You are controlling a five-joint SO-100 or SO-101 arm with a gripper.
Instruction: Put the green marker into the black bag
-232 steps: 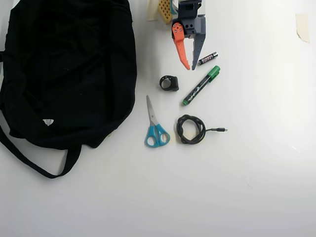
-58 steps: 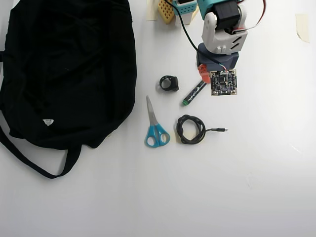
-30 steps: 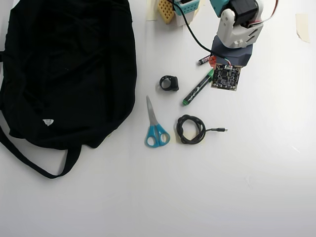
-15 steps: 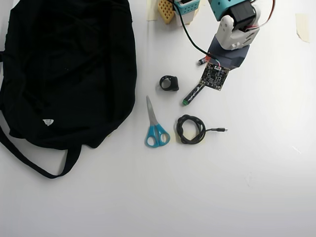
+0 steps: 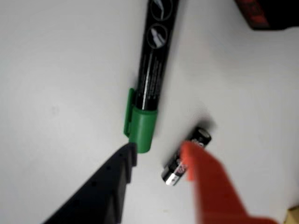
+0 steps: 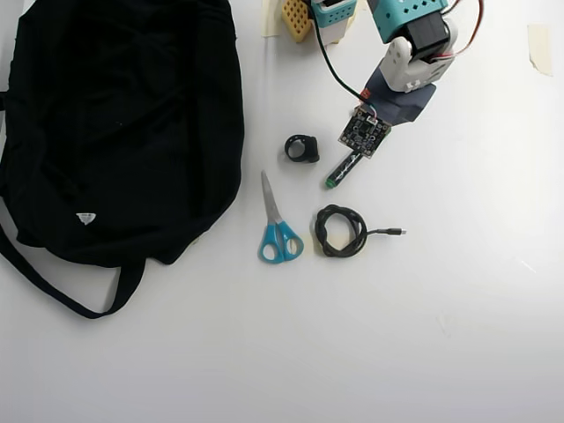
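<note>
As we look down the wrist cam, our gripper (image 5: 159,151) is slightly open w/ nothing in it: black finger (image 5: 105,186) tip just touching the marker (image 5: 149,79) at its green cap, orange finger (image 5: 210,186) off to the right, w/ the battery (image 5: 186,156) lying partly btwn them. So the jaws straddle the cap end plus battery, not the barrel; we'd judge a close here risks catching the battery too.

Vs. a sec ago we've swung the wrist: overhead, the camera board (image 6: 365,132) now sits over the marker's upper end, where before it sat further right and more of the marker showed. Only the lower green end (image 6: 339,172) pokes out now. Marker itself hasn't shifted, flat on the table (image 6: 458,291), so no grasp yet; we're lining up.

Arm (image 6: 410,48) reaches down from top edge, wrist angled toward lower left. Farther out: ring (image 6: 302,148), scissors (image 6: 277,225), cable (image 6: 344,231), then the bag (image 6: 115,123) well apart at left.
</note>
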